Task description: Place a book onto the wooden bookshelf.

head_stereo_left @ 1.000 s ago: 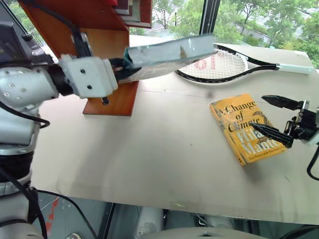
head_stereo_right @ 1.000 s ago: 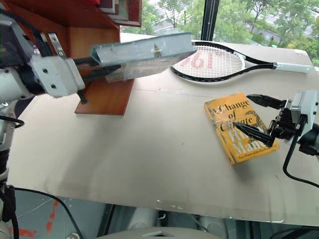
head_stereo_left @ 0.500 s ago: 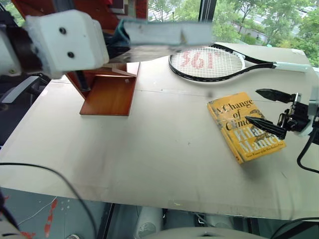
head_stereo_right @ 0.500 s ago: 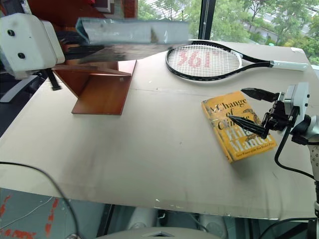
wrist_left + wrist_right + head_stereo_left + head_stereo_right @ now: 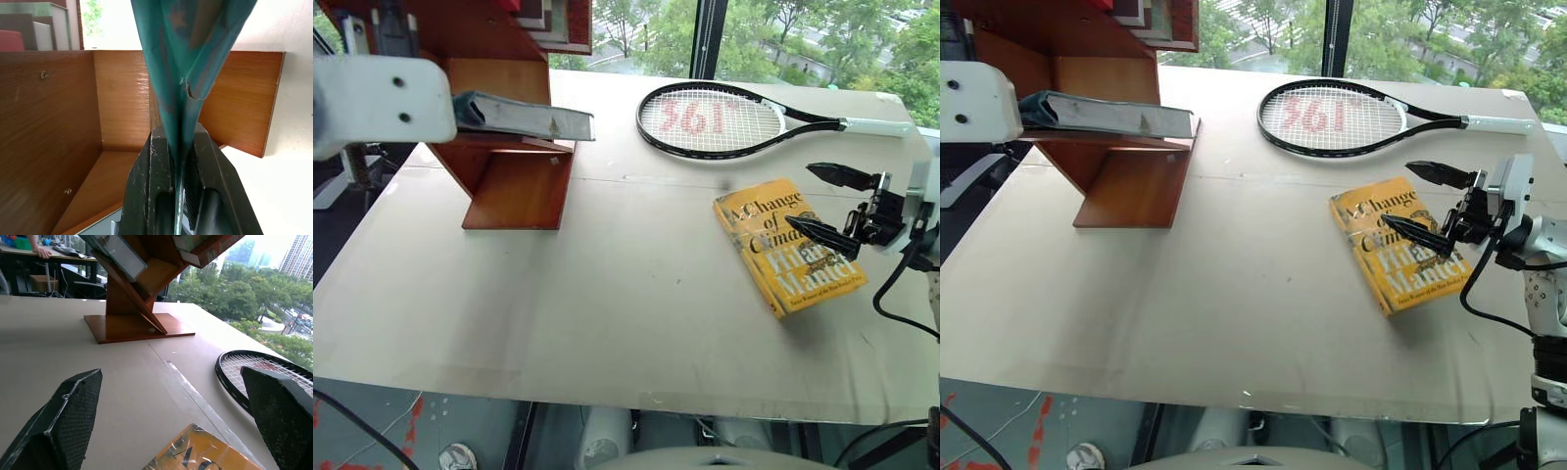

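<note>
One step short of done, by the look of it: on the broad table [image 5: 607,304] the wooden bookshelf [image 5: 514,181] stands at the far left corner, and the teal-blue book [image 5: 524,117] lies nearly flat at the level of a lower shelf, its free end jutting past the slanted side panel. The left gripper [image 5: 181,196] is pinched tight on the book's edge, so release and withdrawal appear to remain; whether the book's weight already rests on the shelf cannot be told. Well apart lies a tennis racket [image 5: 724,117], and nearer, a yellow book titled "A Change of Climate" [image 5: 788,250] lies flat. Just over its right edge hovers the right gripper [image 5: 837,206], fingers spread wide and empty.
</note>
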Controlling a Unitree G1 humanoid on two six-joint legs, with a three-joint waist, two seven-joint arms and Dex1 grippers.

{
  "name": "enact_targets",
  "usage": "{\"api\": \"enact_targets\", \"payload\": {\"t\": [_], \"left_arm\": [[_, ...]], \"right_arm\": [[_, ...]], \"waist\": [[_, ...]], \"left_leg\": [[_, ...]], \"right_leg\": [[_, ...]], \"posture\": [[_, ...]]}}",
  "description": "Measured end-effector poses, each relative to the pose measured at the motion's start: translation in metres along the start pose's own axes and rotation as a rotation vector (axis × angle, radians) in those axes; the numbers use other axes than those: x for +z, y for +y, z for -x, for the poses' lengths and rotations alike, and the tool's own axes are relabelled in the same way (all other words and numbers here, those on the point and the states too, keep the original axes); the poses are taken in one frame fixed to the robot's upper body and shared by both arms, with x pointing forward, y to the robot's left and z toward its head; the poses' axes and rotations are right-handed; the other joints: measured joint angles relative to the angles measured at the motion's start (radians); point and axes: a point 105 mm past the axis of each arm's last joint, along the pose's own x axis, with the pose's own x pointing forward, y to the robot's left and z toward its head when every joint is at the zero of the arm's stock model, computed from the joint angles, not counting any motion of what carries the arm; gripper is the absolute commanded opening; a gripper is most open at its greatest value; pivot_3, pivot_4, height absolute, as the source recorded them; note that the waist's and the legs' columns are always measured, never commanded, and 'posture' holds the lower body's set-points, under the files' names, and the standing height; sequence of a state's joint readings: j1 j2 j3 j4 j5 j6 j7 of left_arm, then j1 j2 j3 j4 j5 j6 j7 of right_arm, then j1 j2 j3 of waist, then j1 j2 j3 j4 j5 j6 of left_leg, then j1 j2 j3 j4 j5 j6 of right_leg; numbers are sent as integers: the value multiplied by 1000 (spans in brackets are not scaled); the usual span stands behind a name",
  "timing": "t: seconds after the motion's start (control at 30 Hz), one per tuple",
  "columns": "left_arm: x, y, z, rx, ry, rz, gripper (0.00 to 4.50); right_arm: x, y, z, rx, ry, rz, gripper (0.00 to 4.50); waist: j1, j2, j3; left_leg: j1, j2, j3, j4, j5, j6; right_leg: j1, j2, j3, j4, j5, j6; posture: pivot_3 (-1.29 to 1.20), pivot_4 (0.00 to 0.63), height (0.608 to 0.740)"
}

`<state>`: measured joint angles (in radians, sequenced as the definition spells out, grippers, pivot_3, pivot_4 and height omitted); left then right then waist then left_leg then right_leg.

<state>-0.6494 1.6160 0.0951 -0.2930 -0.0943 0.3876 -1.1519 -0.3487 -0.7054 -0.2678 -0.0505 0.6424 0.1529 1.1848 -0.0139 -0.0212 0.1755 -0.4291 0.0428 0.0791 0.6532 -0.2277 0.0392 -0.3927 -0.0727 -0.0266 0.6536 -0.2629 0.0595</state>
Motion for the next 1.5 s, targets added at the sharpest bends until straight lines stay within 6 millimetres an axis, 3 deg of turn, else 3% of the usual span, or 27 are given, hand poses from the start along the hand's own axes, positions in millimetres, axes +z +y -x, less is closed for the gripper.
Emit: {"api": "enact_targets", "payload": {"t": [0.33,0.47,0.53,0.63,0.77,0.83,1.07,1.2,1.27,1.4,1.5], "left_arm": [[5,6,-33,33,-12,50,82],[-3,5,-38,25,9,110,1275],[-11,1,-43,11,18,184,2263],[-5,-2,-40,5,-43,282,3731],[12,-7,-21,-9,-176,431,3731],[33,-19,-10,-71,-320,536,3731],[79,-44,22,-222,-706,796,3731],[91,-60,35,-350,-861,908,3731],[95,-71,30,-393,-947,977,3731],[105,-104,8,-442,-949,1116,3731],[109,-116,-6,-360,-914,1181,3731]], "right_arm": [[32,15,-14,8,-112,-12,4500],[34,15,-16,-1,-146,-50,4500],[35,15,-17,-4,-165,-66,4500],[39,17,-18,-3,-195,-87,4500],[45,13,-16,-26,-219,-97,4500],[47,11,-18,-29,-228,-100,4500],[49,10,-19,-31,-218,-134,4500],[50,9,-17,-32,-200,-137,4500],[50,9,-16,-32,-190,-147,4500],[57,10,-15,-33,-187,-133,4500],[59,8,-9,-58,-167,-127,4500]], "waist": [[4,0,-1],[1,1,-1],[0,-1,0],[3,-4,-1],[3,-4,-1],[4,-4,-1],[4,-5,-1],[2,-5,-1],[2,-4,-2],[3,-5,-2],[7,-5,-2]], "left_leg": [[13,4,7,0,3,-3],[14,5,6,0,3,-3],[12,6,6,0,3,-3],[3,6,7,1,3,-4],[-3,8,8,3,4,-5],[-3,9,8,3,4,-5],[-2,9,4,7,4,-5],[1,11,1,12,4,-5],[3,11,1,12,4,-5],[1,11,0,13,4,-5],[1,11,-1,13,4,-5]], "right_leg": [[6,3,3,9,-2,1],[5,4,7,9,0,-2],[4,5,8,8,0,-2],[-5,4,10,8,1,-3],[-10,3,11,7,1,-2],[-10,3,10,7,1,-2],[-8,5,8,10,1,-2],[-2,7,8,10,1,-2],[1,7,8,10,1,-2],[2,6,7,9,2,-4],[2,5,7,9,2,-4]], "posture": [[0,150,740],[0,150,740],[0,150,740],[0,150,740],[0,150,740],[0,150,740],[0,150,740],[0,150,740],[0,150,740],[0,150,740],[0,150,740]]}}
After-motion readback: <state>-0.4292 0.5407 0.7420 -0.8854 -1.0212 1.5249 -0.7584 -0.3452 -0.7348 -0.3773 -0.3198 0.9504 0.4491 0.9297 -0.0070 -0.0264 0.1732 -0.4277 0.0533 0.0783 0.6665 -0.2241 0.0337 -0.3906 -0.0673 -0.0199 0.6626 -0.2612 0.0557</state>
